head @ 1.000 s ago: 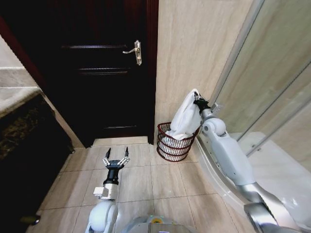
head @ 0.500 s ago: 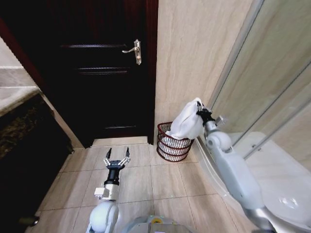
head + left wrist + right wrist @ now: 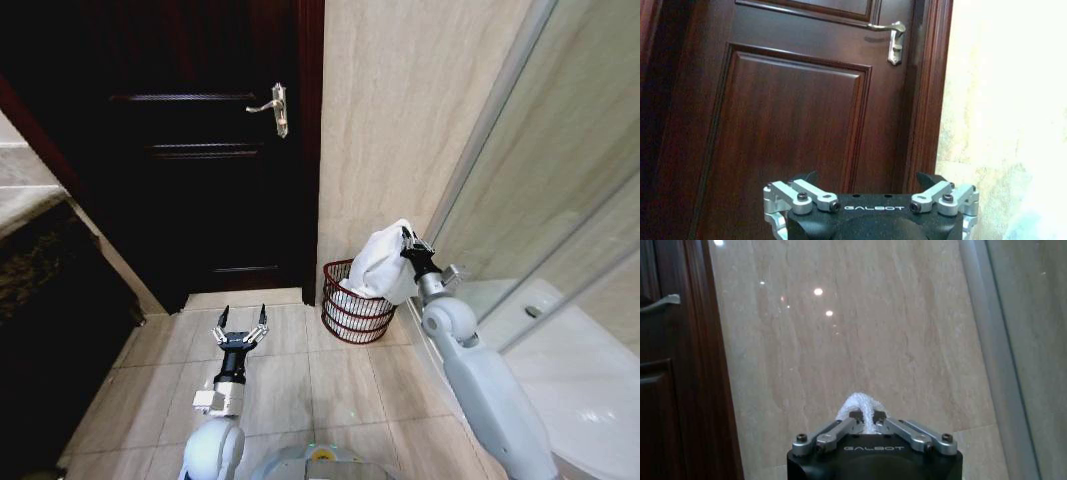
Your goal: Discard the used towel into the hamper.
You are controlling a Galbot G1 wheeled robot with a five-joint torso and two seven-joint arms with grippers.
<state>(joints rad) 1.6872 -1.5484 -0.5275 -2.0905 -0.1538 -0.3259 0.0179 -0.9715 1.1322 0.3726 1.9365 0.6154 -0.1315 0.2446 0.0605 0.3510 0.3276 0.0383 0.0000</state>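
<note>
The white towel (image 3: 381, 265) hangs bunched from my right gripper (image 3: 409, 243), which is shut on its top edge. Its lower folds droop over the rim of the hamper (image 3: 356, 312), a round dark red wire basket standing on the floor against the beige wall. In the right wrist view the gripper (image 3: 865, 418) pinches a tuft of the towel (image 3: 859, 404) between closed fingers. My left gripper (image 3: 240, 319) is held low over the floor tiles left of the hamper, fingers spread open and nothing in them; in the left wrist view the left gripper (image 3: 869, 178) faces the door.
A dark wooden door (image 3: 200, 150) with a metal lever handle (image 3: 273, 106) stands shut behind the left arm. The glass shower enclosure (image 3: 560, 200) and its white base close off the right. A dark counter (image 3: 40, 290) borders the left. Tiled floor (image 3: 330, 380) lies open in front.
My right gripper has come down and towards the hamper with the towel, so the cloth now sags onto the basket rim. The head camera has shifted slightly. The left arm has stayed put.
</note>
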